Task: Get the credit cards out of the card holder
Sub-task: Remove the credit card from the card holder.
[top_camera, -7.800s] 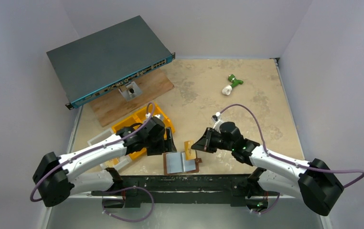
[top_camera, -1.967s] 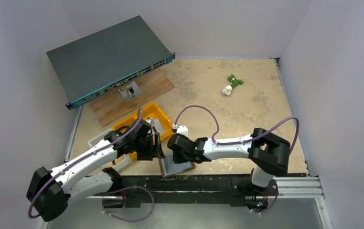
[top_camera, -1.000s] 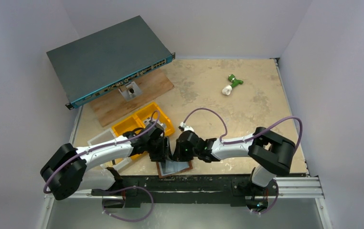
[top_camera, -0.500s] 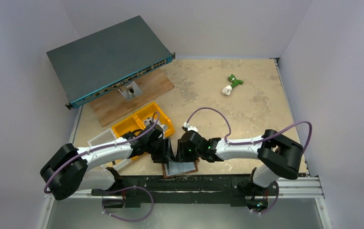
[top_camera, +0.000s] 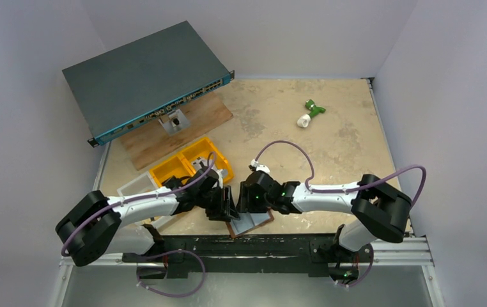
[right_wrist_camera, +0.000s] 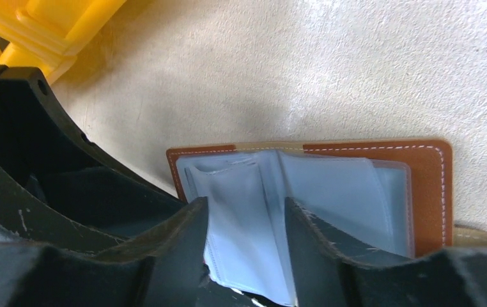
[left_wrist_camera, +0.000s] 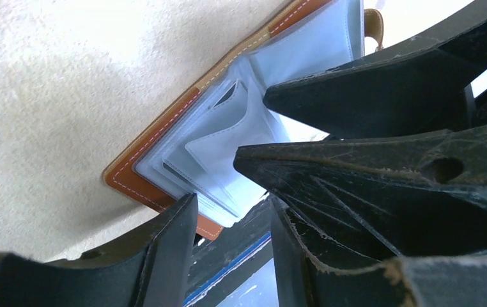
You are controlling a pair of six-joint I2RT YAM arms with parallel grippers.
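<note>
The right claw (right_wrist_camera: 244,214) is standing with its jaws parted, straddling a pale leaf of the open card holder (right_wrist_camera: 427,192) without pinching it. The left claw (left_wrist_camera: 225,192) is reaching in from the opposite side. Its jaws are also standing apart, poised over the holder's corner with nothing clamped between them. One finger of the right claw is crossing just above it in the left wrist view.

The brown card holder is lying spread open and slightly askew on the tabletop (top_camera: 305,147), right at the near edge between the two claws. No credit cards are to be seen inside its pale grey-blue plastic sleeves, and none is lying loose beside it.

Just left of the claws, a yellow bin (top_camera: 183,163) is resting on the tabletop. Well apart at the far side, a small green and white object (top_camera: 309,113) is lying alone.
</note>
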